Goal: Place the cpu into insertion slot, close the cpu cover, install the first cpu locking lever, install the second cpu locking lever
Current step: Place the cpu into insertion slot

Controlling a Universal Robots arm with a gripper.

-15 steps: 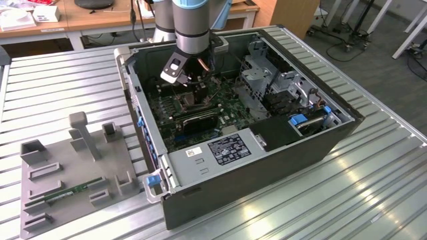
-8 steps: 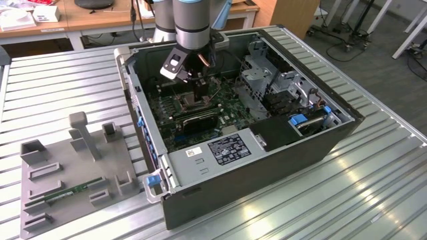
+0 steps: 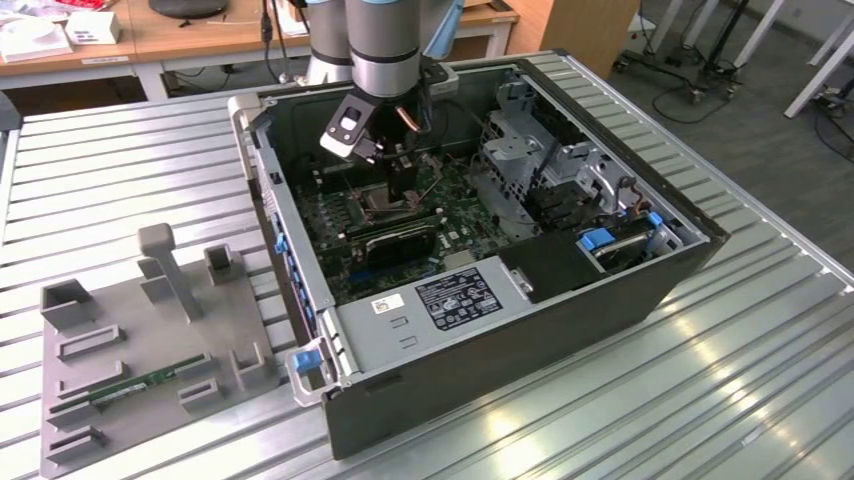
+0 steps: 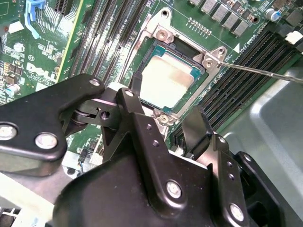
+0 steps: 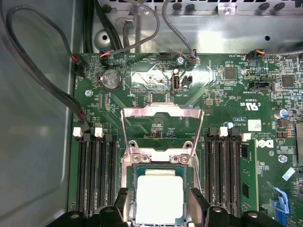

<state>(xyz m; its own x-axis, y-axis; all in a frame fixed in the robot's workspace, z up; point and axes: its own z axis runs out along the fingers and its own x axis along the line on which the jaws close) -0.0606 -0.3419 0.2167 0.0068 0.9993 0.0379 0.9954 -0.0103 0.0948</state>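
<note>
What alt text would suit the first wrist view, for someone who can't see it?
The cpu lies in its socket on a green motherboard, between the two black fingers of the open gripper. Next to the socket the cpu cover is swung open, and memory slots run along both sides.

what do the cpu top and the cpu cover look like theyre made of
The cpu: its top looks like metal, matte silvery-grey, with a soft, even sheen. The cpu cover: probably thin stamped sheet metal, bright silver, with glare along its bent edges. The exact alloy cannot be told.
</note>
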